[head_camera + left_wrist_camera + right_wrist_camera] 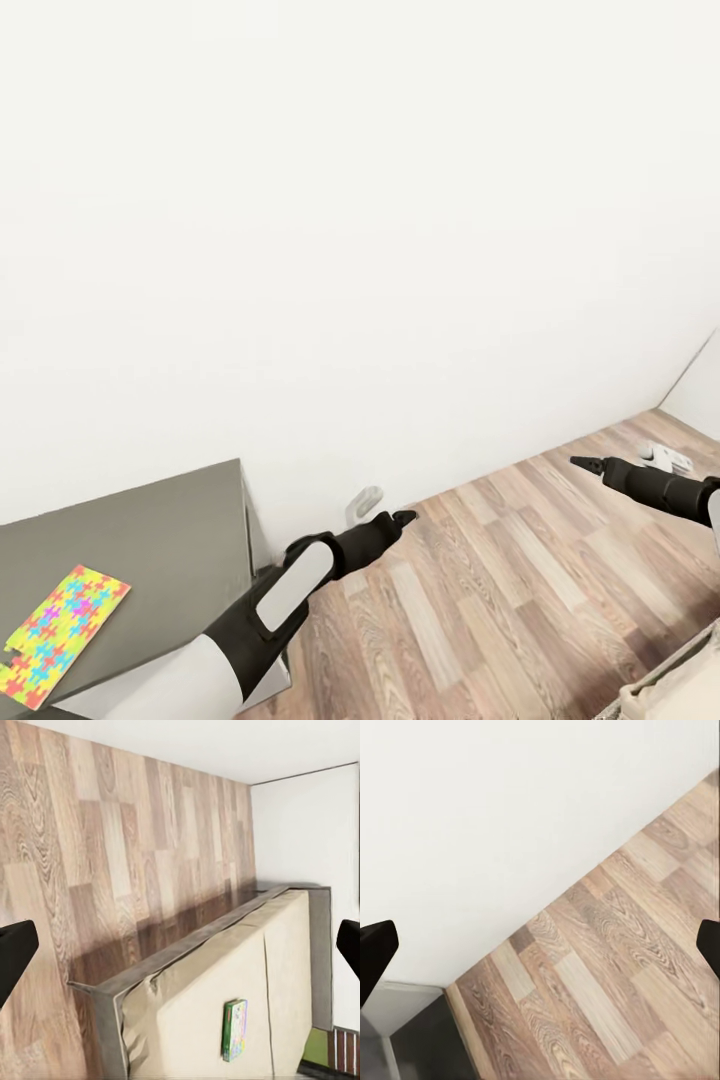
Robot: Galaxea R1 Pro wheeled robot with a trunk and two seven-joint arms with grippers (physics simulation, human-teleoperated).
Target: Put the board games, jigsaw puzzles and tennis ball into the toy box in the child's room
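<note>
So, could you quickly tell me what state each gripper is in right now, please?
Left gripper: open and empty, its fingers wide apart in the left wrist view.
Right gripper: open and empty, its fingers also spread.

A plain white wall (330, 230) takes up most of the head view, meeting a second white wall at a corner on the far right. Below it runs a wood-plank floor (520, 590) in mixed brown and grey tones. A small white wall fitting (364, 502) sits low, just above the planks, and another pale object (668, 458) lies near the corner. Light is even and soft, with a faint shadow along the skirting.
</note>
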